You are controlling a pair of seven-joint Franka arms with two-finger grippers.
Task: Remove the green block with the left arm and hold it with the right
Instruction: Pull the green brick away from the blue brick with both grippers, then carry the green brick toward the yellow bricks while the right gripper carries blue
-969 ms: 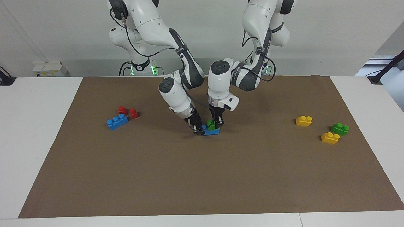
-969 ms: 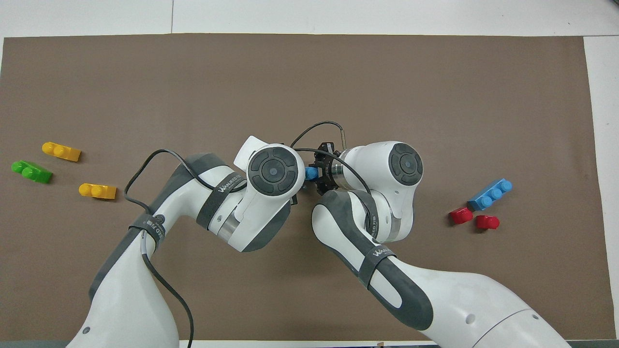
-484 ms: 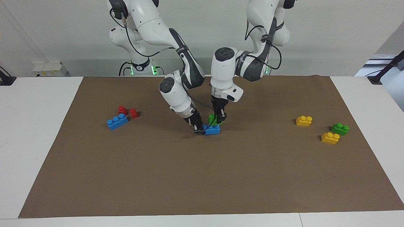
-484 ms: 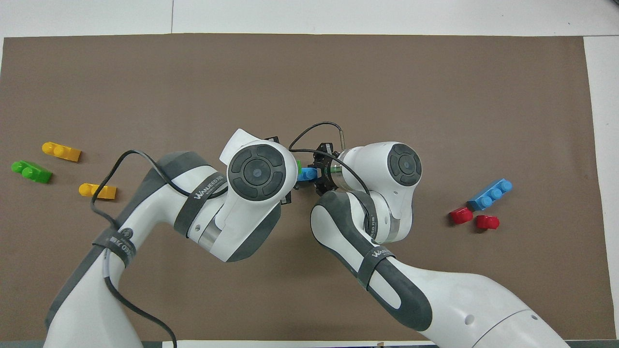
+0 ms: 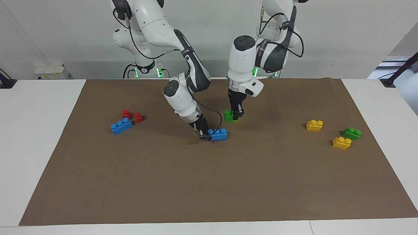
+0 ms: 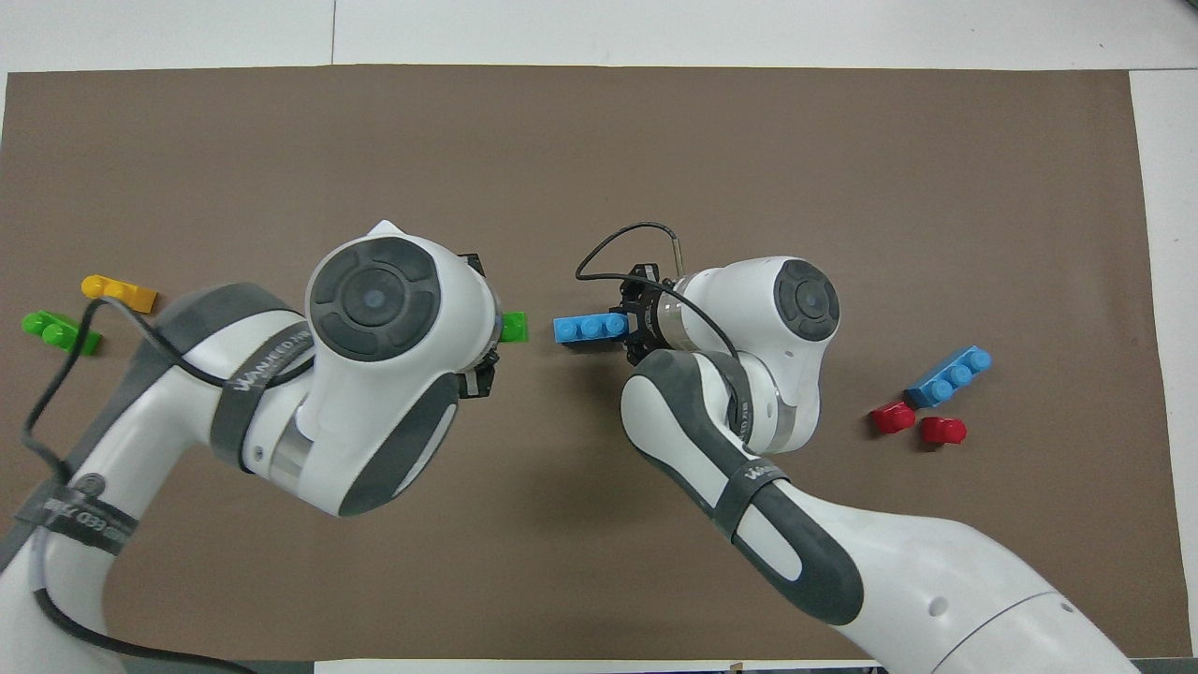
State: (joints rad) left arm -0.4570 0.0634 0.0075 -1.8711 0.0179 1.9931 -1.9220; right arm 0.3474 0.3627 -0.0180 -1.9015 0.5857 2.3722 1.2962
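Green block (image 5: 230, 116): a small two-stud plastic brick, gripped in the closed fingers of the left gripper (image 5: 237, 114) and raised clear of the brown mat (image 5: 209, 182) on the tabletop (image 5: 39, 137). It hangs over bare mat, separated from the blue three-stud brick (image 5: 218, 133) beside it.

Handling assessment. The block is judged light, rigid and smooth-walled. It should neither crush nor deform under a firm pinch, but the glossy side walls may let it slip or rotate if pressure is low. Recommended hold: two flat side walls, below the studs, as the fingers appear to hold it now in the facing view. The studs are rounded and offer poor purchase.

Order of items, nearest the robots first:
1. Two red pieces (image 5: 132, 116), toward the right arm's end of the tabletop.
2. A second blue brick (image 5: 121, 126), touching or just beside the red pieces.
3. A yellow brick (image 5: 314, 125), toward the left arm's end.
4. The blue three-stud brick at mid-mat, just off the surface, with the right gripper (image 5: 204, 133) closed on its end and carrying it.
5. A darker green brick (image 5: 351, 133) and a second yellow brick (image 5: 341, 142), close together, farthest out.

Status, as a judgement: separation is complete; only set-down of both bricks appears to remain.
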